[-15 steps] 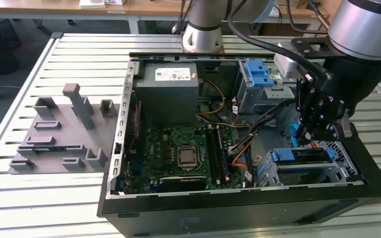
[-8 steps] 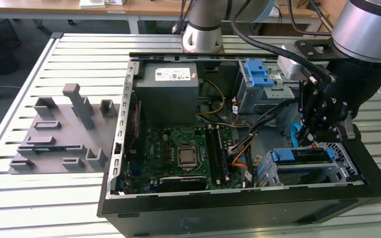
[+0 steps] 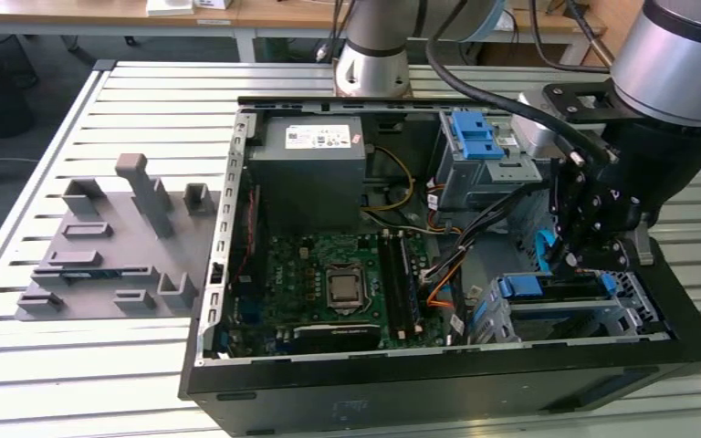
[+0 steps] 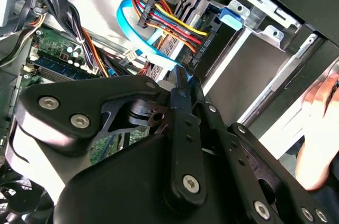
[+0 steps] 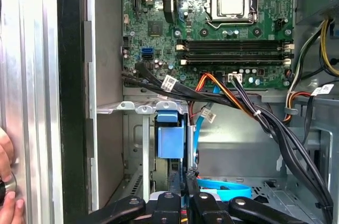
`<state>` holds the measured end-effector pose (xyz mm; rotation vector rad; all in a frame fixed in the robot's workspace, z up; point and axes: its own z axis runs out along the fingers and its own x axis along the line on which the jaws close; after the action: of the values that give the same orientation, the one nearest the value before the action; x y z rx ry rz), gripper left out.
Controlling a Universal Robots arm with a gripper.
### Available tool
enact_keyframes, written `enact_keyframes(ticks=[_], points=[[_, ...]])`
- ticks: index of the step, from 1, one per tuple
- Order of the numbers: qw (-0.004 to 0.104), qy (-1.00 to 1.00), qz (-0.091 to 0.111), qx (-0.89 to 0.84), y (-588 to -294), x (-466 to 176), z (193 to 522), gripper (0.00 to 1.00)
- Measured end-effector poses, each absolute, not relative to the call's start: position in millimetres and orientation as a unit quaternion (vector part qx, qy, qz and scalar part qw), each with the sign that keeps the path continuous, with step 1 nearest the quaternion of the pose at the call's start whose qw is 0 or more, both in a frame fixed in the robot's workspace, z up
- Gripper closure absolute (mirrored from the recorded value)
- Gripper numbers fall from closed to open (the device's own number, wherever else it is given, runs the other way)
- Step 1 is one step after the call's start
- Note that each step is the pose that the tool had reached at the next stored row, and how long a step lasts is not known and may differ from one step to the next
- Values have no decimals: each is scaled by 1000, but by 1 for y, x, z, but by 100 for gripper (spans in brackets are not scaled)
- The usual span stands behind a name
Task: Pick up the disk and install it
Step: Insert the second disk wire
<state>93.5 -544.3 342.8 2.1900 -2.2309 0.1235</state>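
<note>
I hung low over the near right corner of the open computer case [image 3: 223, 274]. The case was a black metal box lying on its side on the ribbed metal tabletop [image 3: 83, 365].

My jaws [image 3: 570, 265] were black, thin and flat, with round silver screws. In both wrist views [image 5: 183, 179] [image 4: 180, 78] they looked very close together. I could not tell if they held anything.

The disk [image 3: 551, 286] sat right below me, in the shiny grey metal cage at the near right of the case. I could see its smooth blue plastic frame [image 5: 169, 134]. In the exterior view that blue strip ran from left to right. The silver body was hidden in the cage, so I could not tell which way its long side ran.

A soft, flat, light blue cable [image 5: 222, 188] curled just beside my jaws. Thick black wires [image 5: 275, 128] and thin orange ones ran past.

Left of the cage lay the bumpy green board [image 3: 339, 283] with a shiny square chip. At the far side stood a big grey box [image 3: 314, 155]. A bare blue bracket [image 3: 473, 137] was at the far right.

A blocky grey stand [image 3: 107, 246] rested on the tabletop, left of the case. A person's hand [image 4: 323, 128] was beside the case.
</note>
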Motion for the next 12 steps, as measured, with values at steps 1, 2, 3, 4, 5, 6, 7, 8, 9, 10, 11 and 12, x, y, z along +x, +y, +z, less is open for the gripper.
enact_keyframes(ticks=[1, 2, 3, 4, 5, 6, 7, 8, 9, 10, 11, 12], points=[[6, -713, 39, 700, -544, 94, 342, 84], [7, -713, 40, 700, -545, 94, 342, 84], [7, -714, 40, 699, -545, 94, 341, 84], [7, -715, 40, 698, -545, 94, 341, 84], [7, -716, 40, 697, -545, 94, 340, 84], [7, -716, 40, 697, -545, 94, 340, 84], [7, -716, 40, 697, -545, 94, 340, 84], [7, -716, 40, 697, -545, 94, 340, 84], [7, -716, 39, 697, -545, 94, 339, 84], [7, -716, 40, 697, -545, 94, 339, 84], [7, -716, 39, 697, -545, 94, 338, 84], [7, -716, 40, 697, -545, 94, 338, 84]])
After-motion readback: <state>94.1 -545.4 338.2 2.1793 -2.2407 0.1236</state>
